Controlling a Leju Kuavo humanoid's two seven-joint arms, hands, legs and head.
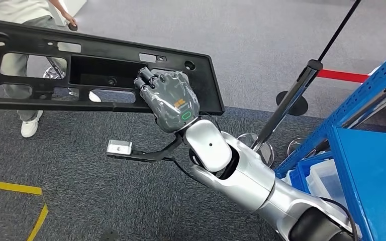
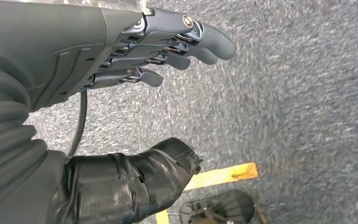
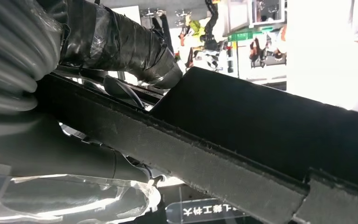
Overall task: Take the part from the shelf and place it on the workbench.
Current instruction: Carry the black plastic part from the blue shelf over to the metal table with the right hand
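Here the right hand (image 1: 170,100) grips the long black plastic part (image 1: 55,65) near its end, beside the blue shelf (image 1: 367,150); the left hand (image 2: 135,51) hangs with fingers apart, holding nothing.

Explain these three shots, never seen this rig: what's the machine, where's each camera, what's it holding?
It is a two-legged humanoid robot with silver arms and many-fingered hands. The head view looks down from the robot's body: its right hand grips a long black plastic part with cutouts, carried above grey carpet. A blue shelf stands on the right, and a person is at the top left. The left wrist view sits behind the left hand, which holds nothing, fingers extended over the floor. The right wrist view is pressed close to the part's dark edge.
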